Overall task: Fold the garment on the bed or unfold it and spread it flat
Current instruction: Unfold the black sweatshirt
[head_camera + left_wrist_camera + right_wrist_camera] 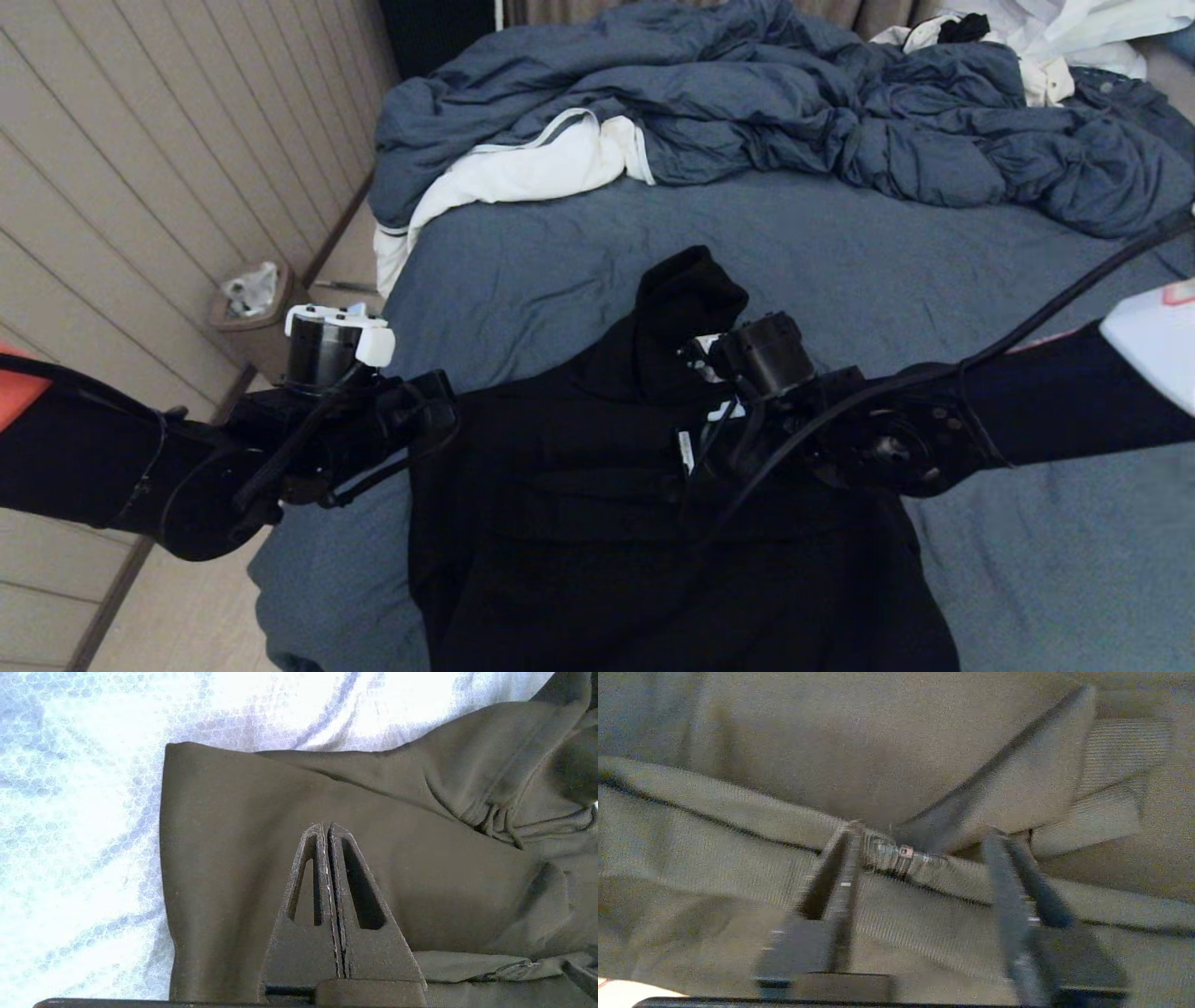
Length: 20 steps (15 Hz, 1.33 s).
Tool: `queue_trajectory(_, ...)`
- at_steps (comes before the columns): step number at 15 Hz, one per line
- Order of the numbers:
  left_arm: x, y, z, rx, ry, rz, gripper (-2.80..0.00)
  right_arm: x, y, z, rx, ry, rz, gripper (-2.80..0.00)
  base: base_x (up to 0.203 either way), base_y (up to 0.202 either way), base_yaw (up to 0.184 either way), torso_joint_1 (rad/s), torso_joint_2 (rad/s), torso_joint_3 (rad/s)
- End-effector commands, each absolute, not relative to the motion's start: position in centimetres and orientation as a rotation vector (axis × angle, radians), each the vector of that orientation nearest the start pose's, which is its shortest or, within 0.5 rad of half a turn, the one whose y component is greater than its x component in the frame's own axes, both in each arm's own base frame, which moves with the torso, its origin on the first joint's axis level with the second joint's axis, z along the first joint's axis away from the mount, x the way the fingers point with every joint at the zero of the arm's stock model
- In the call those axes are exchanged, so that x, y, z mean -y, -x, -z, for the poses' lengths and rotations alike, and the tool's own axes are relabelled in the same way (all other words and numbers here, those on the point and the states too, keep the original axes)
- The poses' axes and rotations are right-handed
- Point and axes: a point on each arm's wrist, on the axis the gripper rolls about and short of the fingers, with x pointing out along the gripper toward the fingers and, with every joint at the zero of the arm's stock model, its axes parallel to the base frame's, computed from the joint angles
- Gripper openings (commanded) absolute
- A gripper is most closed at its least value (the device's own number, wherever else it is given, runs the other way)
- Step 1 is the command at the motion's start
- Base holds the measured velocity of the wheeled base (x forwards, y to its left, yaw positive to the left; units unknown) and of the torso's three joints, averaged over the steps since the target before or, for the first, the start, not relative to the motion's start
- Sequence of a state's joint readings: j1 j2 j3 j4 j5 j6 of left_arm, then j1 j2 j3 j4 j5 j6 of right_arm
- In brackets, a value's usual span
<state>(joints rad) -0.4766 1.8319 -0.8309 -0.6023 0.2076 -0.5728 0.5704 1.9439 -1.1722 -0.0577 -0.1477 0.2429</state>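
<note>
Black garment [653,523] lies on the bed [934,271]; right gripper [920,868] jaws spread, seemingly straddling its zipper; left gripper [327,828] pressed together, empty. Next: pinch fabric.

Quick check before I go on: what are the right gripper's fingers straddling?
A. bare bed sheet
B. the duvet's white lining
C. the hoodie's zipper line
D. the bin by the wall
C: in the right wrist view the right gripper has a finger on each side of the hoodie zipper.
</note>
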Motion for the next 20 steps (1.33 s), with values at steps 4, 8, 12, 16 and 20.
queue_trajectory(4, 14.5, -29.2, -14.7, -0.431, 0.448, 0.146, -2.8, -20.8, -33.0, -12.0, -0.75, 0.045, -0.308, -2.8, 0.0, 0.0, 0.0, 0.0, 0.0, 0.0)
queue_trajectory(8, 14.3, -28.7, -14.8, -0.43, 0.448, 0.151, -2.8, -21.4, -34.6, -9.7, -0.778, 0.072, -0.283, -2.8, 0.0, 0.0, 0.0, 0.0, 0.0, 0.0)
queue_trajectory(12, 14.4, -28.9, -14.5, -0.44, 0.446, 0.149, -2.8, -21.5, -33.5, -8.3, -0.829, 0.11, -0.285, -2.8, 0.0, 0.0, 0.0, 0.0, 0.0, 0.0)
queue_trajectory(16, 14.3, -28.9, -14.3, -0.444, 0.444, 0.145, -2.8, -20.2, -30.0, -8.1, -0.88, 0.139, -0.305, -2.8, 0.0, 0.0, 0.0, 0.0, 0.0, 0.0)
queue_trajectory(20, 14.4, -29.0, -14.2, -0.447, 0.442, 0.145, -2.8, -19.4, -26.2, -6.9, -0.905, 0.171, -0.348, -2.8, 0.0, 0.0, 0.0, 0.0, 0.0, 0.0)
